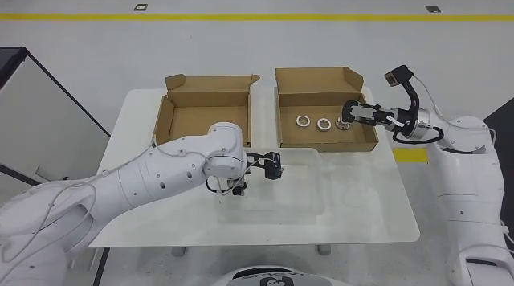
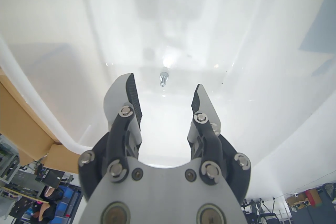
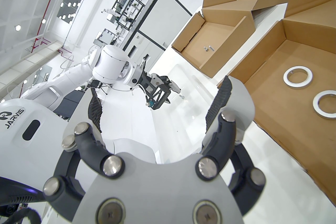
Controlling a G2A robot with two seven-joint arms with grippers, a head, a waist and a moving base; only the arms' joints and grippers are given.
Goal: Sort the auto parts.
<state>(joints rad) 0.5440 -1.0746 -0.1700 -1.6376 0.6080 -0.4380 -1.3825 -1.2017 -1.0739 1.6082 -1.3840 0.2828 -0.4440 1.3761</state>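
Observation:
A small silver bolt (image 2: 163,78) lies on the floor of a white tray (image 2: 236,25), just ahead of my open left gripper (image 2: 164,89), whose fingers hold nothing. From above, that gripper (image 1: 275,165) hangs over the tray's (image 1: 337,194) left part. The left cardboard box (image 3: 210,38) holds two small bolts (image 3: 208,48). Two silver rings (image 3: 298,77) (image 3: 325,104) lie in the right box (image 3: 288,51), also visible from above (image 1: 305,121) (image 1: 324,123). My right gripper (image 1: 346,116) hovers over the right box beside the rings, open and empty.
Both boxes (image 1: 207,117) (image 1: 321,109) stand open at the back of the white table (image 1: 385,214), flaps up. The tray sits in front of them, its rim close to the left box's front wall. A grey cabinet (image 1: 32,117) stands left of the table.

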